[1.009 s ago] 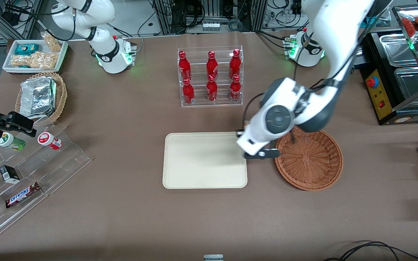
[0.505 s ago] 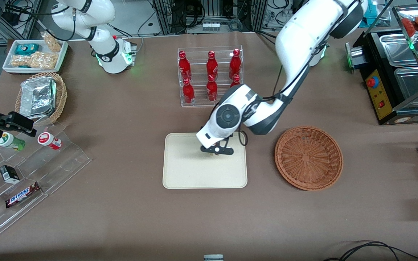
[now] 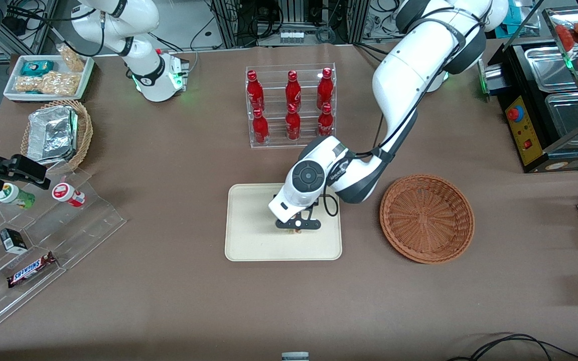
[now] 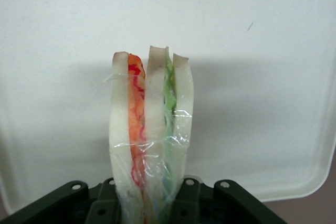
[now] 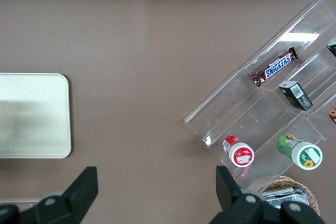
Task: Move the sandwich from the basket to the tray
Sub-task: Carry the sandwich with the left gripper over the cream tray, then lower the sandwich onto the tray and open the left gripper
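Brown table [image 3: 178, 281] under even light. Black cables [image 3: 510, 346] trail over its near edge. Metal framing [image 3: 229, 20] and wiring farther off. Black cabinet [image 3: 535, 125] toward working arm's end.

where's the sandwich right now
The sandwich is held in the gripper above the cream tray, no longer in the brown basket beside the tray.

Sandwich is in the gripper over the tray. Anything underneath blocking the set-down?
Nothing visible. The gripper holds the sandwich above the tray, and the tray surface around it is bare.
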Available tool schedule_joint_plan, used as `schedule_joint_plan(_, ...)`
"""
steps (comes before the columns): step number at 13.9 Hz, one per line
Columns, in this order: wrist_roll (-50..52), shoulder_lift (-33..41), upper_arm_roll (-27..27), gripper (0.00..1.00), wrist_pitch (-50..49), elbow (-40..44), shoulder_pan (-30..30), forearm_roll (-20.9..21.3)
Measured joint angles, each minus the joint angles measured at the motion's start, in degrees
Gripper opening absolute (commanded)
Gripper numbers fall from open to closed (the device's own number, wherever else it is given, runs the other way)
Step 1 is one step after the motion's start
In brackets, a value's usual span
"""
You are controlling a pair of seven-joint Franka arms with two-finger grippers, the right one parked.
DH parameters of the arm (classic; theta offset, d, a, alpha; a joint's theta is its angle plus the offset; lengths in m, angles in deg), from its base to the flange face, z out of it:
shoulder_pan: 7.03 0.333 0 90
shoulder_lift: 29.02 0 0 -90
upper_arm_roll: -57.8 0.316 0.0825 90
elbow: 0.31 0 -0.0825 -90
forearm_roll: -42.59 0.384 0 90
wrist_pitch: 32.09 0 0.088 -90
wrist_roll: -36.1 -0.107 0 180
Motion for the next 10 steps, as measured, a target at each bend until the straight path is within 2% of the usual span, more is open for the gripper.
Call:
schedule_joint_plan(3,3.5,-2.9,0.0,0.31,2.1,1.8,-1.7,2.6)
schedule_joint_plan(4,3.9,-3.5,0.0,0.42,2.2,2.3,-2.0,3.0)
schedule_joint_plan(5,4.1,-4.0,0.0,0.63,2.3,2.7,-2.3,3.1)
schedule_joint_plan(7,5.8,-4.4,0.0,0.96,3.3,3.2,-2.3,3.1)
schedule_joint_plan(8,7.4,-4.4,0.1,1.0,3.7,3.4,-2.3,3.1)
schedule_joint_plan(10,10.3,-4.4,0.0,1.0,3.8,4.2,-2.3,3.3)
